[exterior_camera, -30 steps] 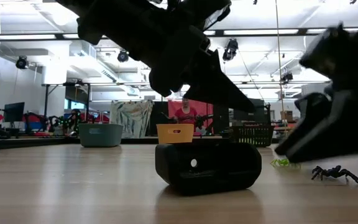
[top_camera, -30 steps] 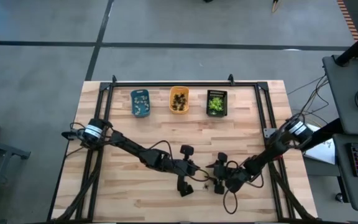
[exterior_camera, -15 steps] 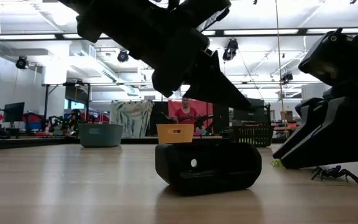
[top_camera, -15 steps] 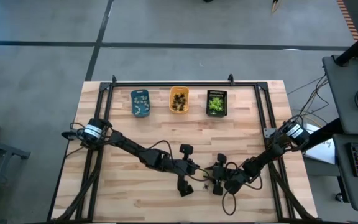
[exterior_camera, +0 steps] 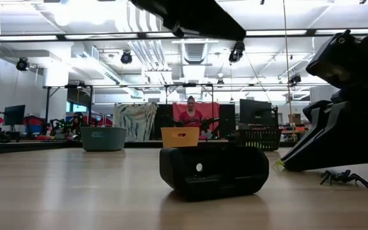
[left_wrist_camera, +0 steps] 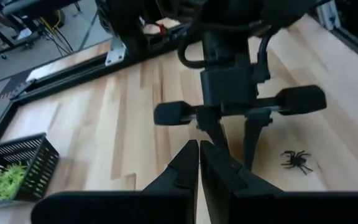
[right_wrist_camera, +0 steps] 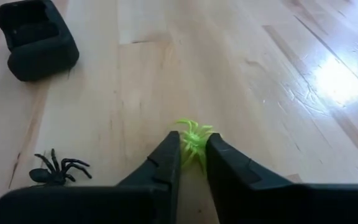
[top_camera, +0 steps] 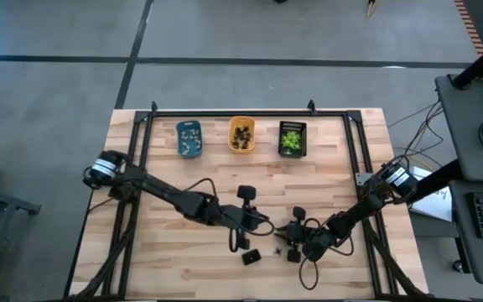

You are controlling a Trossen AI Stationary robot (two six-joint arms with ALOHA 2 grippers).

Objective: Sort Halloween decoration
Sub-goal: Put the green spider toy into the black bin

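The left pincer (left_wrist_camera: pixel 199 163) hangs above the counter (top_camera: pixel 183 184), fingers pressed together and empty. A black spider (right_wrist_camera: pixel 58 169) lies on the wood just beside the right pincer (right_wrist_camera: pixel 192 163), which is down at the counter, pinching a yellow-green spider (right_wrist_camera: pixel 193 138) between its fingertips.

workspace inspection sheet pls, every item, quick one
surface: wooden table, bare planks.
job's things: green spider between the right gripper's fingers; black spider loose on the wood.
trays: blue tray, orange tray, black tray in a row at the far edge, holding small figures.
clutter: black block mid-table.
grippers: right gripper low, fingers around the green spider; left gripper shut, raised.
cables: wires looped on the arms.
surroundings: person in the room behind.
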